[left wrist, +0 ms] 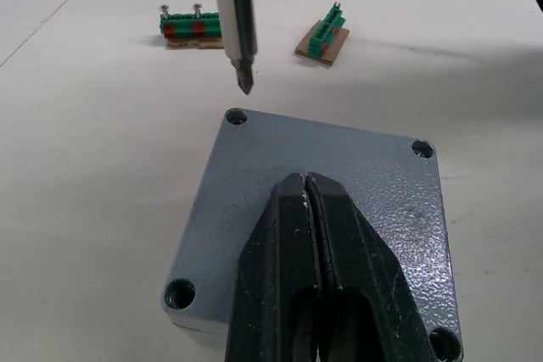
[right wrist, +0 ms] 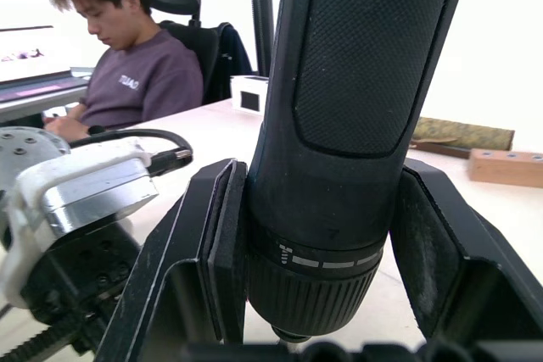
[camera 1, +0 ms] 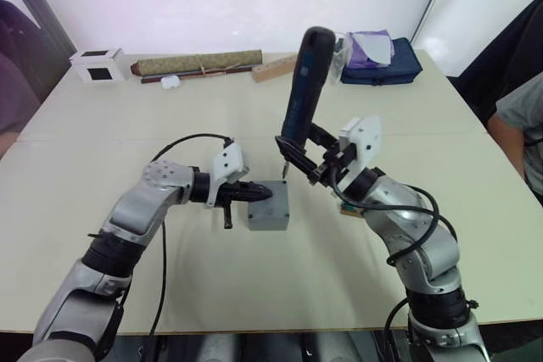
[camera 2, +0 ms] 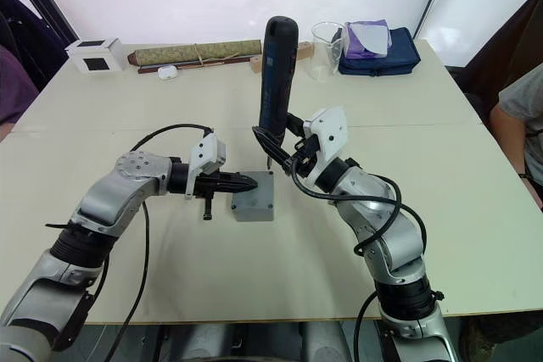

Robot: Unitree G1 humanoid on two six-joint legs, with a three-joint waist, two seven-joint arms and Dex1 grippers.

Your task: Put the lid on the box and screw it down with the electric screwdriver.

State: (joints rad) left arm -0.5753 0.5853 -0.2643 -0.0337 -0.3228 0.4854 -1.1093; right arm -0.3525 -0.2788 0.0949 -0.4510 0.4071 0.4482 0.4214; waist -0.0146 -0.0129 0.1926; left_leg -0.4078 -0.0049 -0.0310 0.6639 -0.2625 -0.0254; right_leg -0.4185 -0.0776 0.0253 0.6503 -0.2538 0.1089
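Both arms are built of rounded silver-grey metal shells joined by black ribbed collars at the joints. A loose black cable loops out from each forearm and runs along the arm. Each wrist carries a white plastic housing with small dark screw points. The left end effector (camera 1: 254, 193) has two tapering matte-black fingers (left wrist: 280, 277). The right end effector (camera 1: 299, 157) has broad black angular fingers (right wrist: 204, 269) with flat inner faces.
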